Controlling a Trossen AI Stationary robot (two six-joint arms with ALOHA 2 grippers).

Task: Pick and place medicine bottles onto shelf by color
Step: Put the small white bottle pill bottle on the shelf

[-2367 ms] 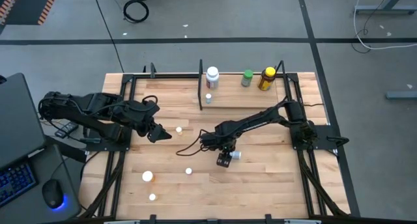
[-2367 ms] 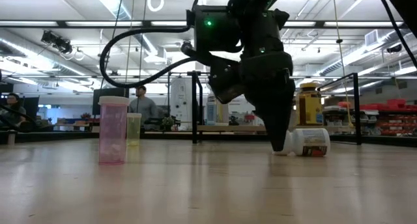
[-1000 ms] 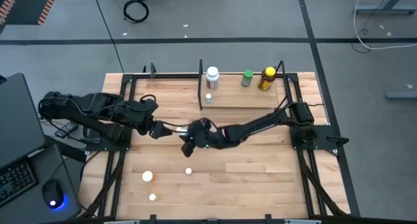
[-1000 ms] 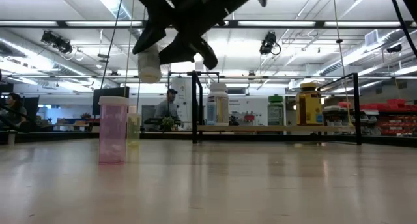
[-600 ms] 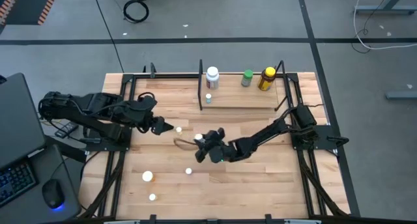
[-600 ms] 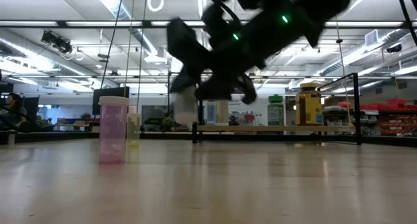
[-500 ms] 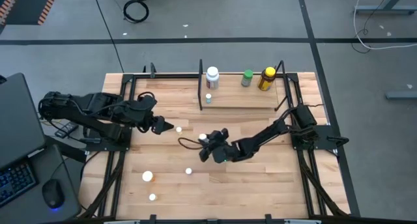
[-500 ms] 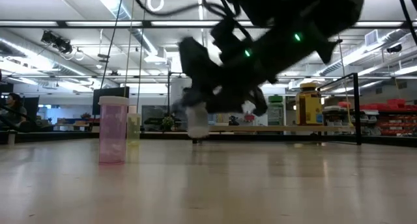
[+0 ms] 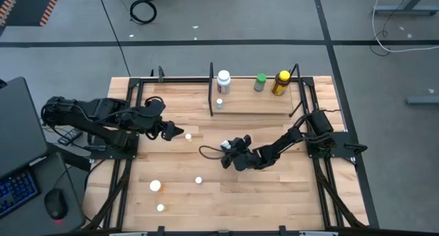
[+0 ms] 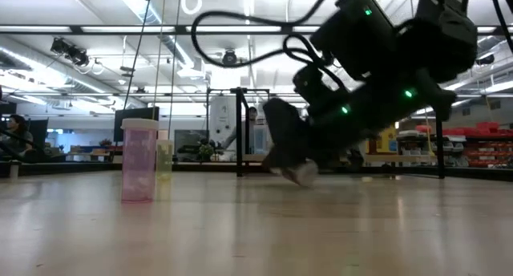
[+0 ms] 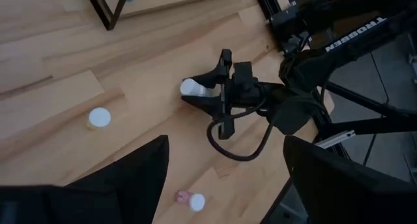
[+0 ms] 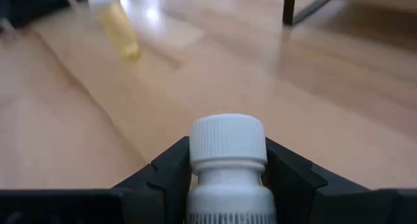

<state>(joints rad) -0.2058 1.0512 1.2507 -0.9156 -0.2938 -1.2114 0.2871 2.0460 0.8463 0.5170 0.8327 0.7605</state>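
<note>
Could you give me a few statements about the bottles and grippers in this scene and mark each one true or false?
1. The right gripper is shut on a white-capped bottle. True.
2. The shelf holds no bottles. False: a white labelled bottle, a green bottle and a yellow bottle stand at its back.
3. The left gripper holds a bottle. False: it is open and empty, at the table's left side.
4. A pink translucent bottle stands upright on the table. True.
</note>
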